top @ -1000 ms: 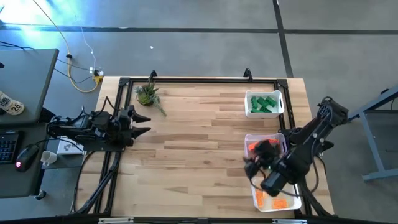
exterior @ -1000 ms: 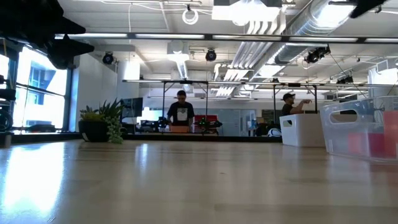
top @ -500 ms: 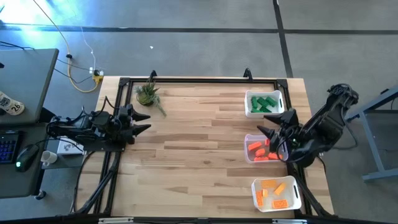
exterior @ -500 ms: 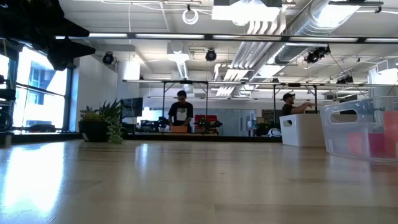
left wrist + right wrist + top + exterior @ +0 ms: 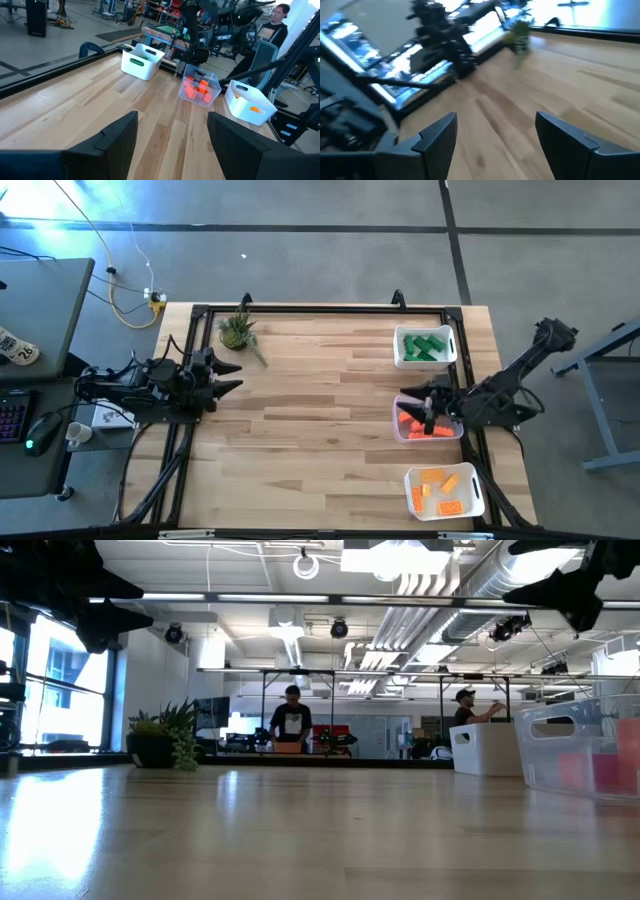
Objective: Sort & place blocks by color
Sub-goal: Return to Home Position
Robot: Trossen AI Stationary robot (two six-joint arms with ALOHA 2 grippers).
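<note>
Now the right tool (image 5: 420,408) has pulled back from the lower-right bin (image 5: 478,492) to above the middle bin (image 5: 430,437), wide and empty. The blocks (image 5: 425,346) lie in the bins at right, each color apart. The left tool (image 5: 228,378) waits, wide, at left. Sorting looks done.

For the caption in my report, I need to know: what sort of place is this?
Probably an open robotics lab or workshop: exposed ceiling ducts, further metal-frame work stations with a person at one, and a keyboard beside the table.
</note>
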